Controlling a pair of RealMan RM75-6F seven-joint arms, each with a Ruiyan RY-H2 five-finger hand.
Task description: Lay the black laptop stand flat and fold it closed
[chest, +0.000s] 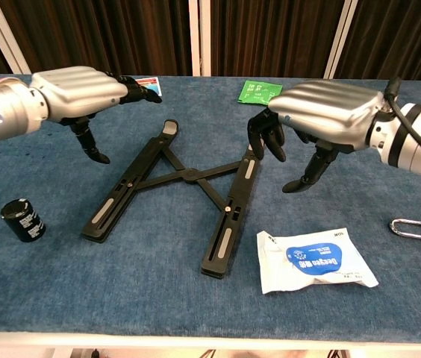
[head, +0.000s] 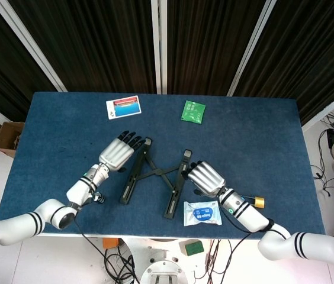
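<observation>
Laptop stand [chest: 184, 194] flat at table [chest: 390, 164] centre, left hand [chest: 76, 93] left of it, right hand [chest: 322, 119] right, wipes packet [chest: 315, 259] near right, small can [chest: 22, 219] near left.

Left robot hand [chest: 76, 93] and right robot hand [chest: 322, 119]: ribbed silver back shells, black fingers and thumbs. Forearms: glossy white segments separated by black bands. A black cable runs along the right wrist.
</observation>
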